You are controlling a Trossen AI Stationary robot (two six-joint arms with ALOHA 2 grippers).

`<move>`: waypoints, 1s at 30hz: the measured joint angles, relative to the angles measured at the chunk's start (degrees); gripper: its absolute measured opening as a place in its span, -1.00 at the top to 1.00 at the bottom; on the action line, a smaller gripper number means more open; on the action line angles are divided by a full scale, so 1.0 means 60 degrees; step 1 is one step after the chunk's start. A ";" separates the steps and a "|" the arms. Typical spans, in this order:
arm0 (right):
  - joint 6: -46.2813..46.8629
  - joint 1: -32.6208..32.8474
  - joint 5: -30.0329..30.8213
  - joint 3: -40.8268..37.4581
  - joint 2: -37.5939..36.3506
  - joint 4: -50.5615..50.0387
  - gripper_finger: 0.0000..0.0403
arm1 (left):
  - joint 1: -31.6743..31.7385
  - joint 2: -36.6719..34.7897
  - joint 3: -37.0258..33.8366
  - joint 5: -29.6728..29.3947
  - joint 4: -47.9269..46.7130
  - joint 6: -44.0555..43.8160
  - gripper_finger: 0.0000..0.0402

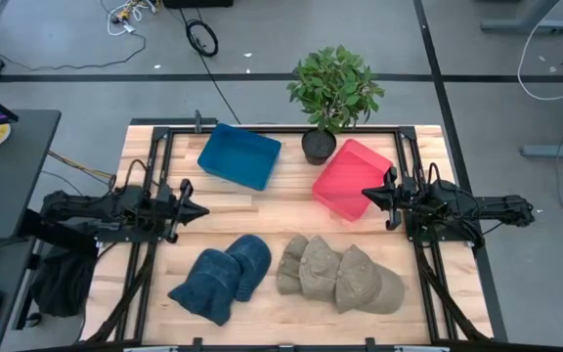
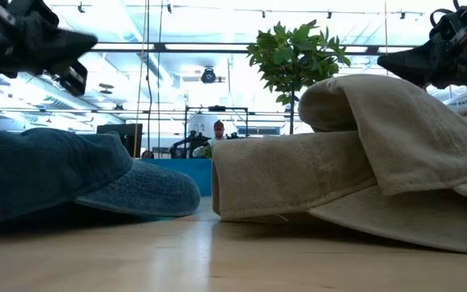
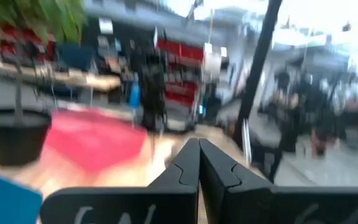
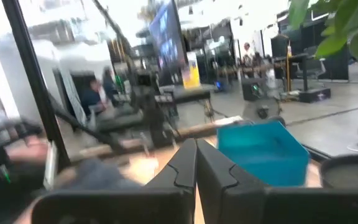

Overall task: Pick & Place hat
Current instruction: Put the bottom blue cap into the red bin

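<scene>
Left hand (image 1: 201,210): two dark, angular fingers pressed tip to tip, holding nothing, raised above the desk (image 1: 281,308) beside the blue bin (image 1: 239,156), which lies just beyond it toward the plant. Right hand (image 1: 368,195): fingers likewise closed together and empty, its tips over the near edge of the red bin (image 1: 353,180).

Landmark: the potted plant (image 1: 335,88), leafy green in a round black pot, standing at the desk's far edge. The blue bin, a rigid rectangular tray with smooth plastic-looking walls, sits just to one side of the pot; the red bin, same form, sits just to the other side, close against the pot.

Task items lie on the opposite side of the desk from the plant, well apart from it. Blue denim hats (image 1: 223,277): soft, rounded crowns, overlapping (two can be made out). Tan hats (image 1: 340,276): coarse woven cloth, creased and folded, several overlapping in a row beside the denim ones.

Desk surface: pale wood planks, visible grain, black metal frame. No legible writing or brand marks.
</scene>
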 joint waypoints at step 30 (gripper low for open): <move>0.1759 0.0004 -0.0333 0.2776 0.1591 0.3804 0.95 | 0.0000 0.0028 0.2151 -0.2717 0.2912 -0.0378 0.99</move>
